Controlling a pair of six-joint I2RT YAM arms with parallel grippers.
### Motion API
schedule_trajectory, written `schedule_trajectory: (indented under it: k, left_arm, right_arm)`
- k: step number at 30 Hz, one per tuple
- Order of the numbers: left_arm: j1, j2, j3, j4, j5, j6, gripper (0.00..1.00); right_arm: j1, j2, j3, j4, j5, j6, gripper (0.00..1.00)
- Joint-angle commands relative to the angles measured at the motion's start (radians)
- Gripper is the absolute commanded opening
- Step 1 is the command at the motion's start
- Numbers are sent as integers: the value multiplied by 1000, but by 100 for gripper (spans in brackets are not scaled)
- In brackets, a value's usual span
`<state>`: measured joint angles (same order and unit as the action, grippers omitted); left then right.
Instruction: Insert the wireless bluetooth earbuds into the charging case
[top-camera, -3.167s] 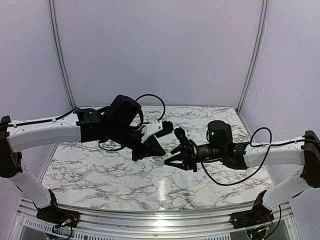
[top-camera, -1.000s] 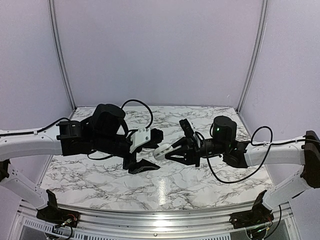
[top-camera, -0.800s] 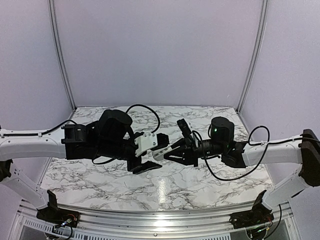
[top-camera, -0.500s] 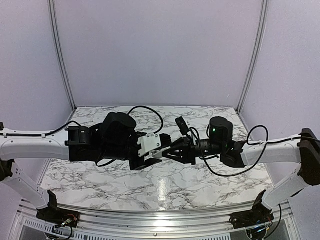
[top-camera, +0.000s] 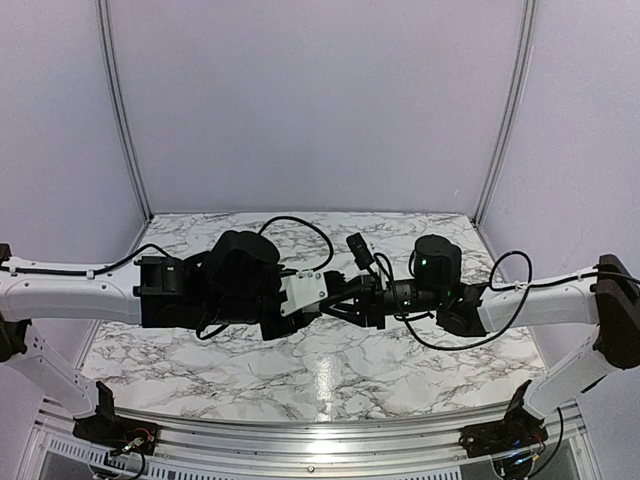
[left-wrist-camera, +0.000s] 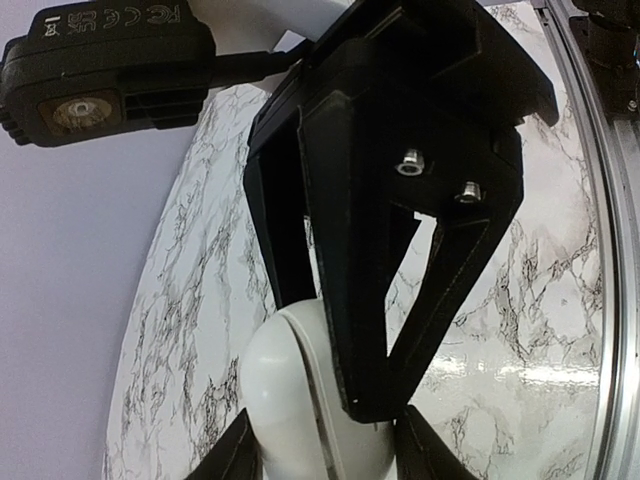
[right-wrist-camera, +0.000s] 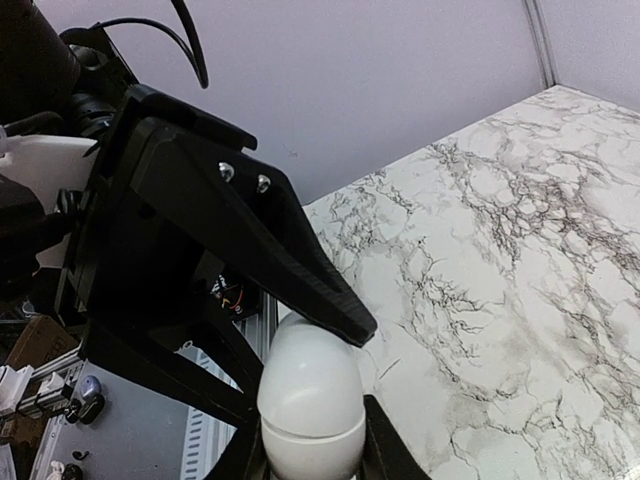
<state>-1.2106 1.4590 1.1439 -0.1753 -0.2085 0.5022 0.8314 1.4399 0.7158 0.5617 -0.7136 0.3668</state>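
A white rounded charging case with its lid closed along a seam is held in mid-air above the marble table. My right gripper is shut on its lower half. My left gripper meets it head-on, and its fingers press the case's upper half from both sides. The case also shows in the left wrist view, with the right gripper's fingers across it. In the top view the two grippers touch tip to tip and hide the case. No earbuds are in view.
The marble table lies below both arms, with nothing seen lying on it. Purple walls enclose it at the back and sides. A metal rail runs along the near edge. Cables loop above both wrists.
My right gripper kept holding the case in mid-air. My left gripper swung right, met it, and closed around the case's free end.
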Motion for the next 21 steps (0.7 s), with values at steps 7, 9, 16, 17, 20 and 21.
schedule_trajectory:
  k: [7, 9, 16, 17, 20, 21]
  left_arm:
    - [-70, 37, 20, 30, 2, 106, 30]
    - [-72, 35, 20, 33, -19, 107, 40]
    - [-62, -29, -38, 119, -115, 42, 99]
    - [-60, -49, -56, 141, -115, 32, 99]
    - [-49, -119, -133, 251, -94, -9, 99]
    - [-45, -140, -155, 285, -91, -20, 99]
  right_arm:
    - [5, 14, 67, 103, 55, 73, 0]
    - [5, 14, 69, 105, 58, 78, 0]
    - [3, -3, 50, 90, 70, 38, 0]
    - [4, -6, 49, 88, 69, 32, 0]
    - [3, -12, 47, 90, 63, 27, 0]
    - [3, -12, 48, 91, 61, 30, 0]
